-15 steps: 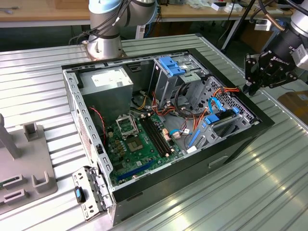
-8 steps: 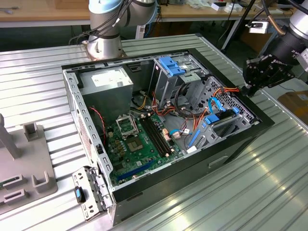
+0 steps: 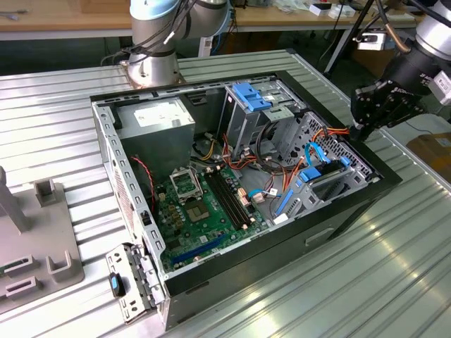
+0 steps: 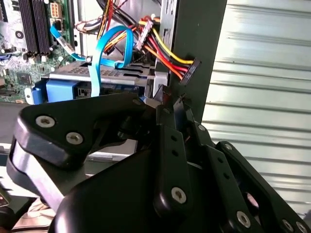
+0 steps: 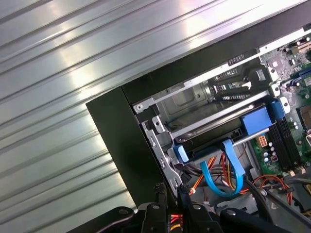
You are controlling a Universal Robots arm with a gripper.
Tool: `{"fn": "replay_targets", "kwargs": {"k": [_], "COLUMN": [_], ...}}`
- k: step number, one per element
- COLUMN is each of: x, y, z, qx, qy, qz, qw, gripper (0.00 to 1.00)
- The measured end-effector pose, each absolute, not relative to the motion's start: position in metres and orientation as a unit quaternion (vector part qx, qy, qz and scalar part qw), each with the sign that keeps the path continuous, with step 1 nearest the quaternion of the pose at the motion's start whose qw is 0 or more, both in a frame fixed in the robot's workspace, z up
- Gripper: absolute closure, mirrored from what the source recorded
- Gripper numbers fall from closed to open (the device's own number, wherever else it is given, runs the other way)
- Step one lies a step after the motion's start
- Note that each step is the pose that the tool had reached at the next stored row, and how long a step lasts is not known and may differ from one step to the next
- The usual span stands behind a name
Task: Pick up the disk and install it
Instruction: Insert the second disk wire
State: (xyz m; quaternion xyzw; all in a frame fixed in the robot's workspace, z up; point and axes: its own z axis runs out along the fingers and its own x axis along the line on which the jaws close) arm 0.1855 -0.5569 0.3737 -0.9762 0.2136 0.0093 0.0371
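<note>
Gripper [image 3: 366, 125] part open, empty, by case's [image 3: 384, 184] right rim; risks snagging loose cables [image 4: 160, 51] near seated disk [image 5: 214, 138].

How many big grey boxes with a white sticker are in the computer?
1: the power supply, in the case corner at the exterior view's upper left. Others may be hidden.

One high overview, two close wrist cameras.
The exterior view looks down across the open computer case [image 3: 239, 190]; both wrist views sit near its corner, sharing the blue cable [image 4: 109, 53] [image 5: 221, 177] there.
</note>
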Motion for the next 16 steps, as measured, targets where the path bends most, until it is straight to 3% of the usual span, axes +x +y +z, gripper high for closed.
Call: {"fn": "replay_targets", "kwargs": {"k": [16], "x": [0.196], "y": [-0.546], "z": [0.367], "qx": [-0.976], "qy": [0.214], "qz": [0.009], "qw": [0.037], "gripper": [0.76]}}
